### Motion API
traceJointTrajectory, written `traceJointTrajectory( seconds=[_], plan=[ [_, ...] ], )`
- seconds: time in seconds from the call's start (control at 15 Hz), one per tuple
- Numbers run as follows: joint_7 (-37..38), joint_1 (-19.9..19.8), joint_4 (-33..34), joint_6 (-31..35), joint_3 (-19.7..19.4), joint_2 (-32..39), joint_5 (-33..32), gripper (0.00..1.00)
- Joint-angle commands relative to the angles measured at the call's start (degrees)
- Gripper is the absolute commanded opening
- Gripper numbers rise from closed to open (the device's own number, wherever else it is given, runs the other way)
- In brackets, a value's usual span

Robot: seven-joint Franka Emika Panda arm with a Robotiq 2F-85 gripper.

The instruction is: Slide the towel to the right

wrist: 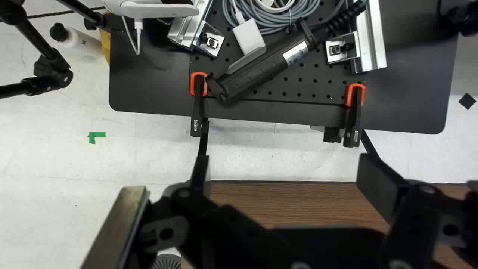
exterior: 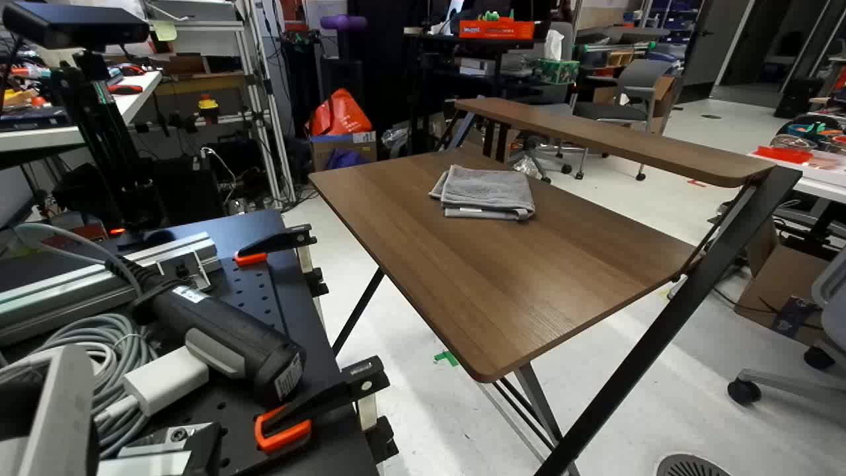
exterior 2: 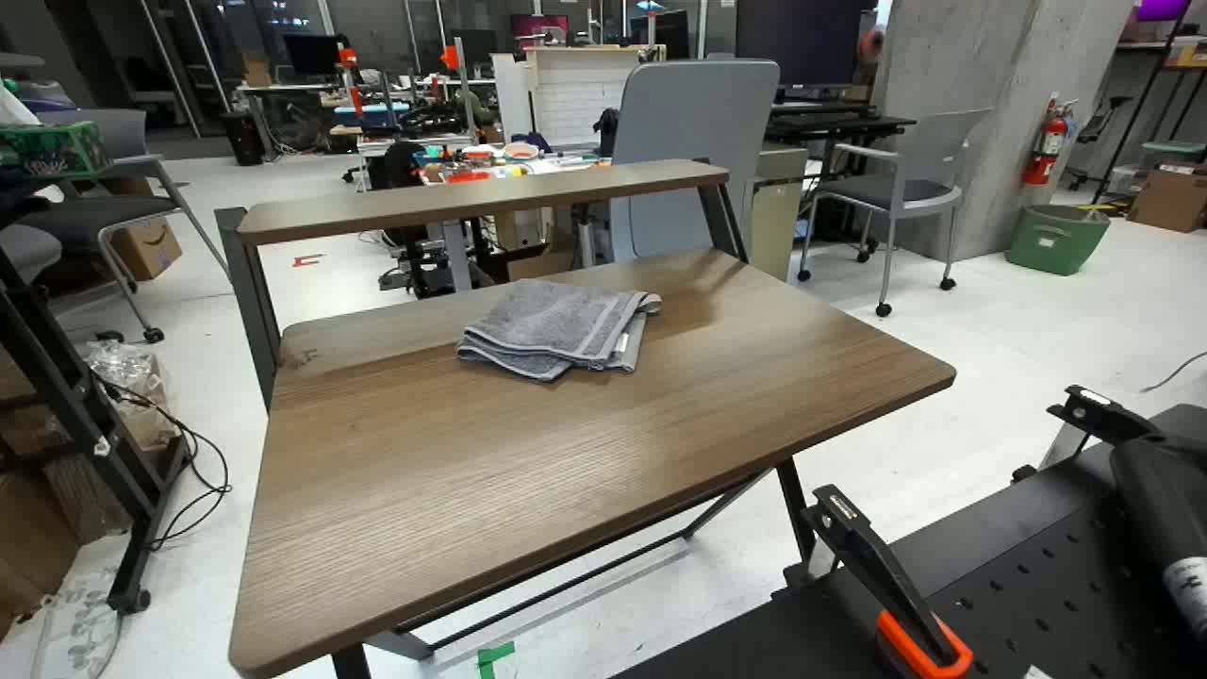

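Grey, folded and roughly square, the cloth towel (exterior: pixel 488 188) lies flat on the brown wood-grain tabletop (exterior: pixel 489 277) in both exterior views, and we see it near a narrow, raised brown shelf (exterior 2: pixel 481 196). In the wrist view we find the black two-fingered gripper (wrist: pixel 287 173) released, its dark fingers (wrist: pixel 377 190) spread wide apart; past them, the tabletop's edge shows near a black bench (wrist: pixel 410 93) with rows of round holes.
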Motion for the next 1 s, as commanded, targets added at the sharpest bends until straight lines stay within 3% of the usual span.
traceJointTrajectory(
  seconds=[0.0,0.47,0.67,0.93],
  plan=[
    [0.0,-0.03,0.09,-0.06,0.04,0.01,0.03,1.0],
    [0.1,-0.11,0.08,0.56,-0.06,0.46,0.08,1.0],
    [1.21,0.56,2.11,3.14,0.33,5.19,1.91,1.0],
    [6.75,1.75,6.32,9.78,3.72,13.87,1.56,1.0]
  ],
)
